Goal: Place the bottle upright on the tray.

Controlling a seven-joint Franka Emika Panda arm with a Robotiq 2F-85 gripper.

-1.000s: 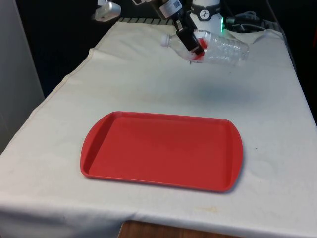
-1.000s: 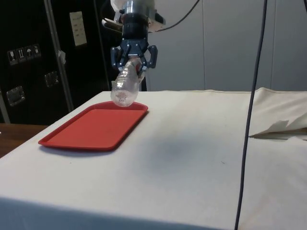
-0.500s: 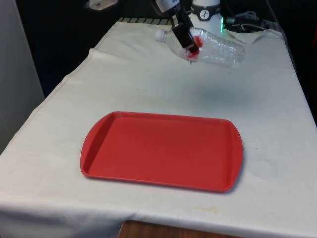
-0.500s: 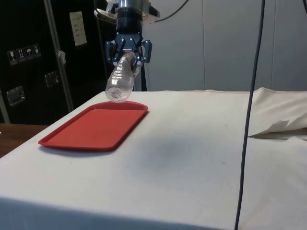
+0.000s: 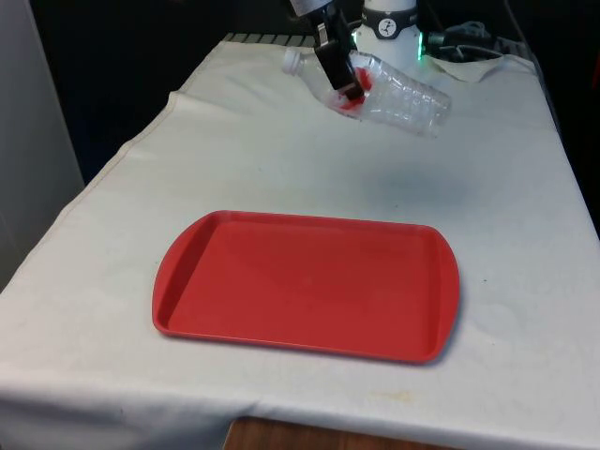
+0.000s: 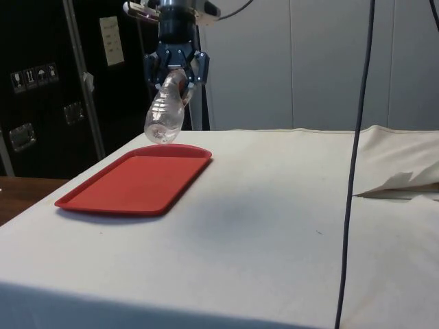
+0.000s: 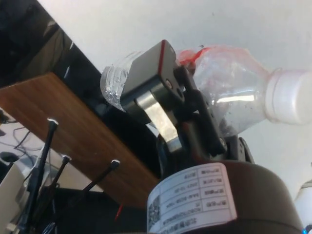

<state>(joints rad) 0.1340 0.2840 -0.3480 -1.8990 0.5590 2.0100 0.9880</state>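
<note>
Front view: your gripper [image 5: 343, 86] is clamped on a clear plastic bottle [image 5: 389, 92] near its neck, where a red label band shows. The bottle hangs in the air over the table's far end, tilted, white cap [image 5: 292, 61] toward the front view's left and raised, base lower toward the right. The red tray [image 5: 306, 284] lies on the white cloth [image 5: 525, 187], well apart from the bottle.

Side view: your gripper [image 6: 173, 77] holds the bottle [image 6: 164, 116] above the tray's [image 6: 137, 181] far edge, base hanging down, clear of the surface.

Wrist view: one finger [image 7: 151, 87] presses against the bottle [image 7: 229, 102] beside its cap [image 7: 290, 96].
</note>
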